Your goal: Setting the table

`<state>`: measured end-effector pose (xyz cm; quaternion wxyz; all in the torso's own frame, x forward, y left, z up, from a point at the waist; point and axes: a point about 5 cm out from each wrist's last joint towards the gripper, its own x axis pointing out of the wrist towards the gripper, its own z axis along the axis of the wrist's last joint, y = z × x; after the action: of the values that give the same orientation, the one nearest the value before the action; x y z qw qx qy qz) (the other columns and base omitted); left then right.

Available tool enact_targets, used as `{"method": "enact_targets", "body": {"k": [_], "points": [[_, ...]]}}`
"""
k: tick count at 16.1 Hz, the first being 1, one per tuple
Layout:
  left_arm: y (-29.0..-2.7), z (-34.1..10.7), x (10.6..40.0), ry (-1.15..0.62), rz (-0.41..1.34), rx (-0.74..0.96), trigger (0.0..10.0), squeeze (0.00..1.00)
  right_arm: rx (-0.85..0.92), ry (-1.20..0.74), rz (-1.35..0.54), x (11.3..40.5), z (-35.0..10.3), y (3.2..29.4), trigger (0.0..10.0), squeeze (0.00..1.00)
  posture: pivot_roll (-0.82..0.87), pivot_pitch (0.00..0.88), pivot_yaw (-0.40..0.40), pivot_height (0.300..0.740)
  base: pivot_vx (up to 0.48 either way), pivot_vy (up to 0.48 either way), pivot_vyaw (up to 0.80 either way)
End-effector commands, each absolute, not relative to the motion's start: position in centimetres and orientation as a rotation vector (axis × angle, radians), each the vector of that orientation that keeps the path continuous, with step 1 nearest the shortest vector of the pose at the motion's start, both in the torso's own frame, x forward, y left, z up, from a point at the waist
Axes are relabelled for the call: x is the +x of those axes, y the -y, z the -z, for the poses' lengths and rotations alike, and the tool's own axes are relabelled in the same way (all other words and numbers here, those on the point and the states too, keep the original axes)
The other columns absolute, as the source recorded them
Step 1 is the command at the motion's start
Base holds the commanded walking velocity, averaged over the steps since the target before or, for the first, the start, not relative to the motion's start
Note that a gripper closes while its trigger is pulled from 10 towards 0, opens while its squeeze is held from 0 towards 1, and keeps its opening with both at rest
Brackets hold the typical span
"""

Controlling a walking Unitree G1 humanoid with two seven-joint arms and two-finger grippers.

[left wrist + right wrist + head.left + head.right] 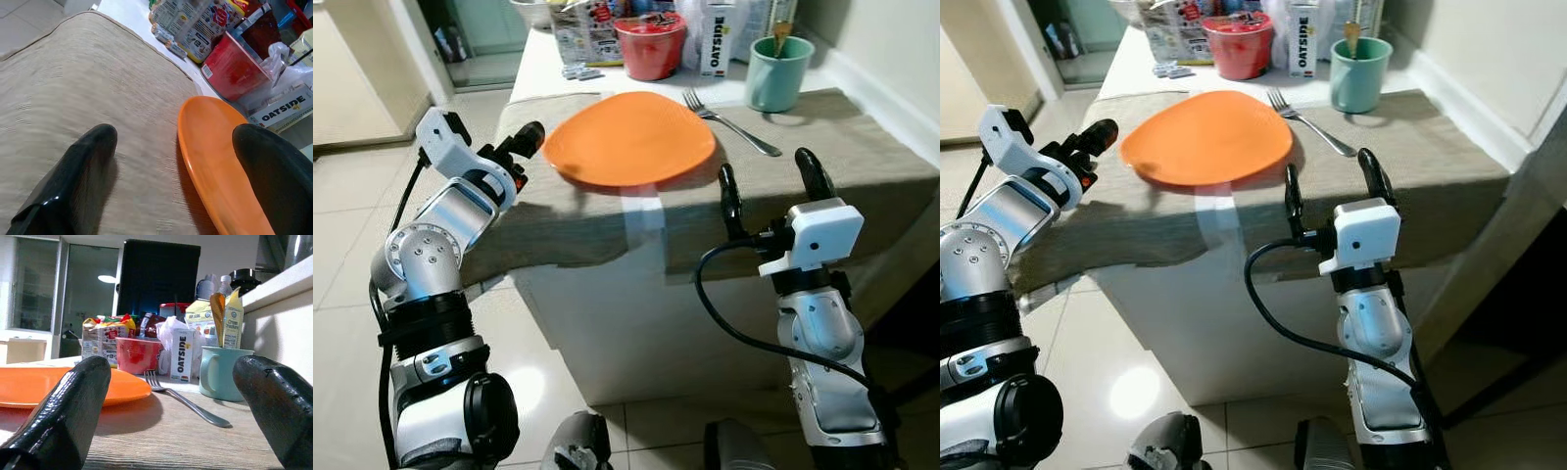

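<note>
An orange plate (631, 138) lies on the beige cloth (842, 166) that covers the table. A silver fork (729, 122) rests just right of the plate, and a teal mug (777, 72) stands behind the fork. My left gripper (530, 140) is open at the plate's left rim, its fingers (78, 171) low over the cloth with nothing between them. My right gripper (771, 191) is open at the table's near edge, in front of the fork, holding nothing. In the right wrist view the fork (188, 399) and mug (220, 372) lie ahead.
Behind the plate stand a red tub (649, 44), an Oatside carton (717, 39) and snack packets (587, 34). A wall (891, 39) runs along the table's right side. Tiled floor (352, 196) lies open to the left.
</note>
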<state>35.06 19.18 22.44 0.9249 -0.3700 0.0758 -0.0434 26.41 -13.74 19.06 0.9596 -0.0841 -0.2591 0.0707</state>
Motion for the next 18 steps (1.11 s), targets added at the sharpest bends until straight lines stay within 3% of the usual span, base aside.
{"method": "enact_targets", "body": {"k": [1, 3, 4, 5, 6, 7, 8, 9, 10, 14, 17, 18], "points": [[-19.4, -22.7, 35.2, -0.167, 0.078, -0.765, 10.0, 0.0, -0.175, 0.521, -0.153, 26.4, -19.0, 13.5, 10.0, 0.0, -0.12, 0.0, 0.109, 0.666, 0.0, 0.0, 0.0], [-19.3, -22.9, 35.3, -0.154, 0.079, -0.726, 10.0, 0.0, -0.175, 0.52, -0.154, 26.4, -19.0, 13.5, 10.0, 0.0, -0.12, 0.0, 0.111, 0.666, 0.0, 0.0, 0.0], [-19.5, -23.5, 35.3, -0.102, 0.074, -0.603, 10.0, 0.0, -0.175, 0.519, -0.154, 26.3, -19.0, 13.4, 10.0, 0.0, -0.12, 0.0, 0.112, 0.666, 0.0, 0.0, 0.0], [-19.3, -24.4, 35.2, -0.043, 0.096, -0.504, 9.1, 0.0, -0.175, 0.517, -0.154, 26.3, -18.9, 13.4, 10.0, 0.0, -0.12, 0.0, 0.112, 0.666, 0.0, 0.0, 0.0], [-19.3, -24.8, 35.1, -0.016, 0.098, -0.446, 0.0, 0.0, -0.175, 0.516, -0.155, 26.3, -18.8, 13.4, 10.0, 0.0, -0.12, 0.0, 0.113, 0.666, 0.0, 0.0, 0.0], [-18.6, -25.5, 34.8, 0.038, 0.136, -0.293, 0.0, 0.0, -0.176, 0.514, -0.156, 26.2, -18.7, 13.3, 10.0, 0.0, -0.12, 0.0, 0.113, 0.666, 0.0, 0.0, 0.0], [-18.5, -25.6, 34.7, 0.047, 0.141, -0.259, 0.0, 0.0, -0.176, 0.513, -0.156, 26.2, -18.7, 13.3, 10.0, 0.0, -0.12, 0.0, 0.114, 0.666, 0.0, 0.0, 0.0], [-18.2, -26.1, 34.7, 0.089, 0.144, -0.189, 10.0, 0.0, -0.177, 0.512, -0.157, 26.2, -18.6, 13.2, 10.0, 0.0, -0.12, 0.0, 0.115, 0.666, 0.0, 0.0, 0.0], [-17.8, -26.5, 34.5, 0.126, 0.169, -0.126, 10.0, 1.0, -0.177, 0.51, -0.158, 26.1, -18.6, 13.2, 10.0, 0.0, -0.12, 0.0, 0.115, 0.666, 0.0, 0.0, 0.0], [-16.0, -27.6, 33.5, 0.259, 0.251, 0.092, 10.0, 1.0, -0.18, 0.505, -0.16, 26.0, -18.4, 13.1, 10.0, 0.0, -0.12, 0.0, 0.121, 0.666, 0.0, 0.0, 0.0], [-15.8, -26.9, 33.6, 0.24, 0.26, 0.096, 10.0, 1.0, -0.179, 0.501, -0.157, 26.0, -18.2, 13.0, 10.0, 0.0, -0.12, 0.0, 0.123, 0.666, 0.0, 0.0, 0.0], [-15.9, -26.4, 33.8, 0.225, 0.261, 0.052, 2.4, 0.0, -0.179, 0.499, -0.159, 26.0, -18.2, 13.0, 10.0, 0.0, -0.12, 0.0, 0.124, 0.666, 0.0, 0.0, 0.0]]}}
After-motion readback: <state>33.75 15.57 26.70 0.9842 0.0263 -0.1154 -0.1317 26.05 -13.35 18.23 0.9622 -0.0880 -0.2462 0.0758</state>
